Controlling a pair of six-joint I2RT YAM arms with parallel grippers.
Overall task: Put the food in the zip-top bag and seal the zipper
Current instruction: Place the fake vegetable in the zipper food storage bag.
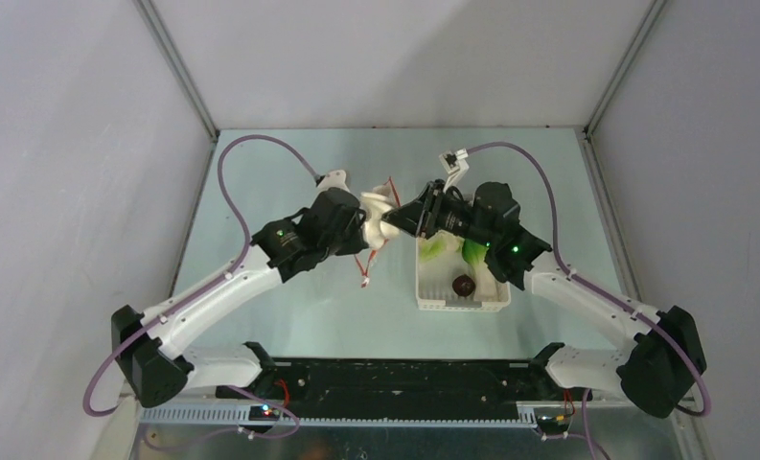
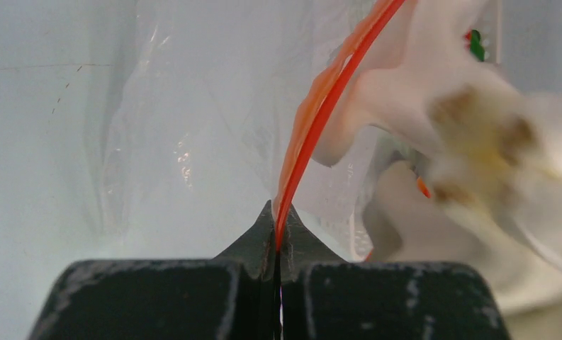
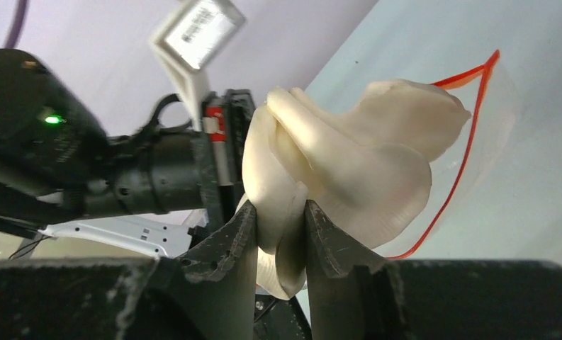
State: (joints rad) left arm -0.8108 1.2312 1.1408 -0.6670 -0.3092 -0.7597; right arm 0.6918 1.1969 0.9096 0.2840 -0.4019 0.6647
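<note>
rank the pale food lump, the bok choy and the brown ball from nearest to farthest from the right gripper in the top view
1. pale food lump: clamped in the right gripper, left of the white basket.
2. bok choy: along the right side of the basket, partly under the right arm.
3. brown ball: at the basket's near end, toward the arm bases.

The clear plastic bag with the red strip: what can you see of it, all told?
The zip-top bag is thin, clear, crinkly film with glossy creases, edged by a red-orange zipper strip. It is held up in the air, the left gripper shut on that strip. The strip curves upward and looks parted, not sealed. A pale toy food, pinched by the right gripper, sits at the mouth; whether it is inside is unclear.
</note>
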